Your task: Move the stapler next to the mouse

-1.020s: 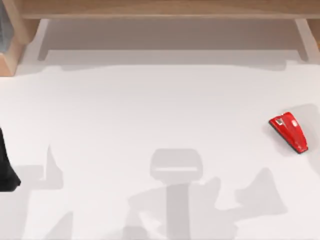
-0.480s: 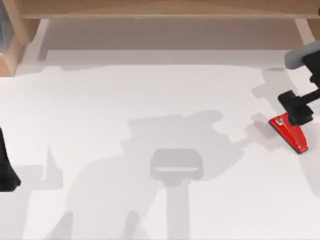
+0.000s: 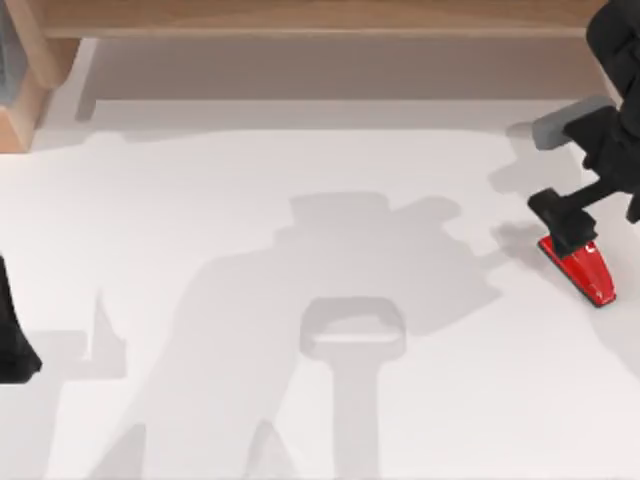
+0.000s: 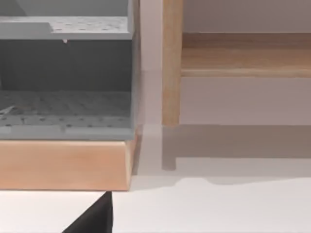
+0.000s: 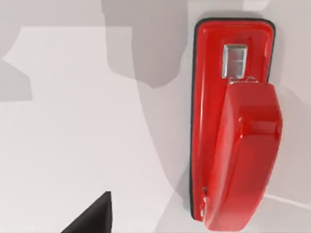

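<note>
Right gripper: over the stapler's wide end near the table's right edge, moved slightly leftward since half a second ago; finger spacing cannot be told.
Stapler: unmoved on the white table.
Left arm: parked at the left edge.

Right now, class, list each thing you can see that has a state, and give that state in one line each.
Stapler: lying flat on the table, at its right side, not lifted.
Right claw: over the stapler's wider end.
Left arm: parked at the table's left edge.
</note>
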### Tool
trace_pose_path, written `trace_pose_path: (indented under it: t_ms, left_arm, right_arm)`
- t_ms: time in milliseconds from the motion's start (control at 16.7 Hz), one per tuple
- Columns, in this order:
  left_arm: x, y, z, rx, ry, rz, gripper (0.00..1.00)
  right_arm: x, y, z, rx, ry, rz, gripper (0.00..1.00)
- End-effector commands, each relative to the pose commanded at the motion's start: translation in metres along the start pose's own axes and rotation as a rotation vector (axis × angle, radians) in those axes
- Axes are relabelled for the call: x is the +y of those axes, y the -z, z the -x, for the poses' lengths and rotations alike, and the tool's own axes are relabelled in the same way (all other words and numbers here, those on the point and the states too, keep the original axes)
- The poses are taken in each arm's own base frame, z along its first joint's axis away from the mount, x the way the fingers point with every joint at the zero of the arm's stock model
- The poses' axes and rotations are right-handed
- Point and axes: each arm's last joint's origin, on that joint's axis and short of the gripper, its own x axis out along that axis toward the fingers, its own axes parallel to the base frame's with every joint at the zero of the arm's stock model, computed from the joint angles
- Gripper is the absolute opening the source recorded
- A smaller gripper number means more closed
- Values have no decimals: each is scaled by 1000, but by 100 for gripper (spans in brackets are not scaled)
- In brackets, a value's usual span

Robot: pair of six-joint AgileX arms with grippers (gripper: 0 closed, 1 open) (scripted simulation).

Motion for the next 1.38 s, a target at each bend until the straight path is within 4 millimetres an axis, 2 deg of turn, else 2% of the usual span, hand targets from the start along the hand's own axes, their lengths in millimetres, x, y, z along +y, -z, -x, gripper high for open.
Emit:
trace_pose_path:
  t_ms: [240, 660, 900, 1380]
  left_arm:
    - [0, 0, 0, 0, 0, 0, 100]
    - [0, 0, 0, 0, 0, 0, 100]
    - [0, 0, 0, 0, 0, 0, 100]
    - [0, 0, 0, 0, 0, 0, 100]
  right_arm:
    - [-2, 1, -1, -1, 1, -5, 100]
    - [0, 0, -49, -1, 0, 0, 100]
    - [0, 0, -50, 0, 0, 0, 100]
    - [0, 0, -50, 0, 0, 0, 40]
